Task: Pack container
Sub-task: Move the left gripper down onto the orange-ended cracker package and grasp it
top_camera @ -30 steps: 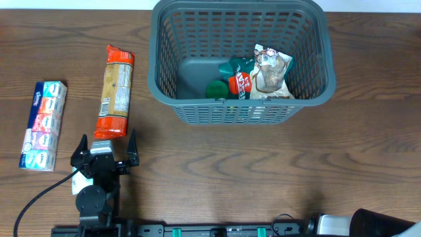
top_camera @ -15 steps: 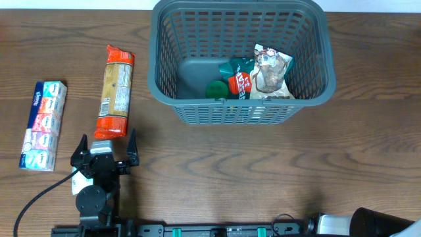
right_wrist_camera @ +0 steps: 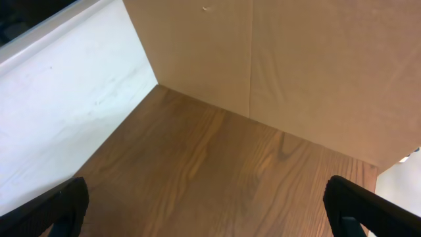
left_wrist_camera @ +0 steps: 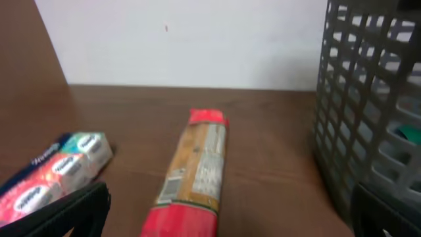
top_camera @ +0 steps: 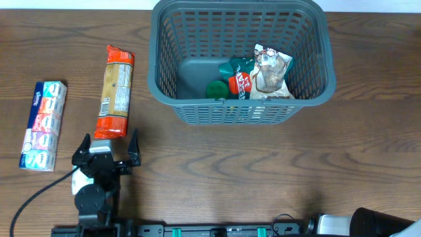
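The dark grey slotted basket (top_camera: 240, 56) stands at the top middle of the table. Inside it lie a green and orange packet (top_camera: 235, 78) and a clear bag of snacks (top_camera: 271, 74). A long red and orange cracker packet (top_camera: 114, 91) lies left of the basket and shows in the left wrist view (left_wrist_camera: 196, 174). A multipack of tissues (top_camera: 43, 124) lies further left. My left gripper (top_camera: 108, 147) is open and empty, its fingertips just below the cracker packet's near end. The basket wall fills the right of the left wrist view (left_wrist_camera: 368, 112). My right gripper (right_wrist_camera: 210, 210) is open and empty, over bare wood.
The right arm's base (top_camera: 368, 222) shows at the bottom right edge of the overhead view. A black cable (top_camera: 33, 197) runs from the left arm to the front left. A white wall (left_wrist_camera: 197, 39) stands behind the table.
My left gripper has edged slightly to the right and forward. Nothing else has moved.
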